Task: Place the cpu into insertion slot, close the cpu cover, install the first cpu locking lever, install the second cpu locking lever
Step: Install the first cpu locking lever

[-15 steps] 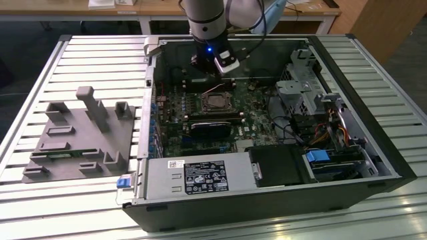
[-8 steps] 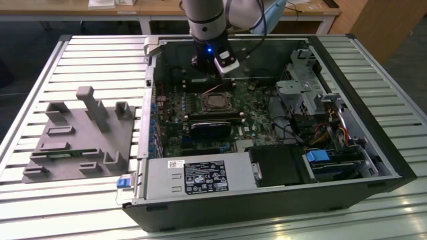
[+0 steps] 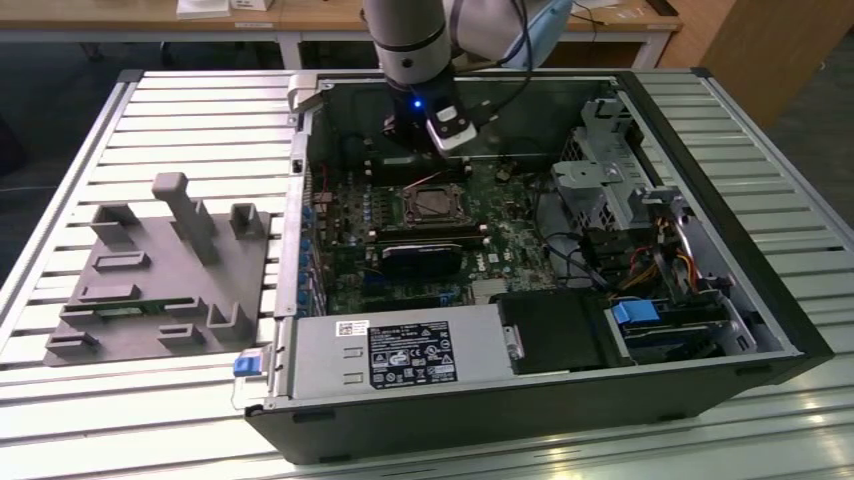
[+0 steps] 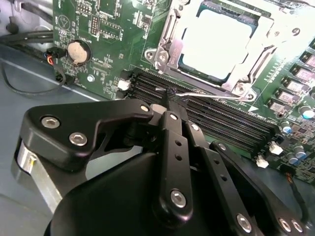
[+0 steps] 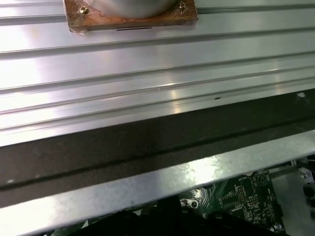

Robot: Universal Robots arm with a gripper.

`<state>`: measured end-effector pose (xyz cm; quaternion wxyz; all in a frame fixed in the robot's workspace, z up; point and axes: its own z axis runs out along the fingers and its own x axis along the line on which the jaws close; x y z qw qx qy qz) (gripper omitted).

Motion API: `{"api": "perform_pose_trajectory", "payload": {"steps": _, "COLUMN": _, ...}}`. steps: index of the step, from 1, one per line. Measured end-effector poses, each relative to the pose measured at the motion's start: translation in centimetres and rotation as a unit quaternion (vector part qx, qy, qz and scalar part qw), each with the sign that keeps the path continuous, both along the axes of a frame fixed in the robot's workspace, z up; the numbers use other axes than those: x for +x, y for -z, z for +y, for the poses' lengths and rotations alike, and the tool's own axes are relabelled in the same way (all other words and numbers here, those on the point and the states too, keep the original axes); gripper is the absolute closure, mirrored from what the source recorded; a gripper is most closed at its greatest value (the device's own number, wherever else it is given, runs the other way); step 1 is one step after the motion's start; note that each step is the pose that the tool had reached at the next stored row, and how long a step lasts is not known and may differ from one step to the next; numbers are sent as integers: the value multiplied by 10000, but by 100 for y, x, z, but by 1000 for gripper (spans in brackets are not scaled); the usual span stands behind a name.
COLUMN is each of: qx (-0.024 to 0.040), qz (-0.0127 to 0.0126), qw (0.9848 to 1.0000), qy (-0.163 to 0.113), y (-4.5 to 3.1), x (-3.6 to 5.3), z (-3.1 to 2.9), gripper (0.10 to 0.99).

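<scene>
The cpu (image 4: 216, 39) lies in the insertion slot (image 3: 434, 205) on the green board, its pale top showing bright. The silvery cpu cover (image 4: 171, 37) is down flat around it. A thin wire locking lever (image 4: 211, 94) runs along the socket's edge beside the black memory slots (image 4: 221, 118). In the second wrist view my gripper (image 4: 171, 94) has its black fingers pressed together on the lever's free end. In the exterior view the gripper (image 3: 434, 160) hangs inside the open computer case, just behind the socket.
A black heatsink block (image 3: 424, 258) sits in front of the socket. The power supply (image 3: 387, 352) and the drive cage (image 3: 601, 170) crowd the case. On the slatted table (image 3: 200, 120), a grey fixture (image 3: 160, 270) stands at the exterior view's left. A coin battery (image 4: 78, 50) sits on the board.
</scene>
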<state>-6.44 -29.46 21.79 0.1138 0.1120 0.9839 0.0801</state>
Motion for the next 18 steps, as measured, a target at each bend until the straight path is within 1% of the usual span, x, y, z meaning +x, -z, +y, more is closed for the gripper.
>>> {"api": "perform_pose_trajectory", "payload": {"steps": 4, "qx": -24, "qz": -31, "qw": 9999, "qy": 118, "y": 14, "x": -10, "z": 0, "gripper": 984}}
{"api": "perform_pose_trajectory", "payload": {"steps": 9, "qx": -25, "qz": -70, "qw": 9997, "qy": 225, "y": 48, "x": -45, "z": 0, "gripper": 984}}
{"api": "perform_pose_trajectory", "payload": {"steps": 12, "qx": -25, "qz": -103, "qw": 9996, "qy": 271, "y": 71, "x": -57, "z": 0, "gripper": 984}}
{"api": "perform_pose_trajectory", "payload": {"steps": 13, "qx": -25, "qz": -109, "qw": 9995, "qy": 284, "y": 75, "x": -59, "z": 0, "gripper": 984}}
{"api": "perform_pose_trajectory", "payload": {"steps": 18, "qx": -25, "qz": -111, "qw": 9995, "qy": 290, "y": 76, "x": -59, "z": 0, "gripper": 984}}
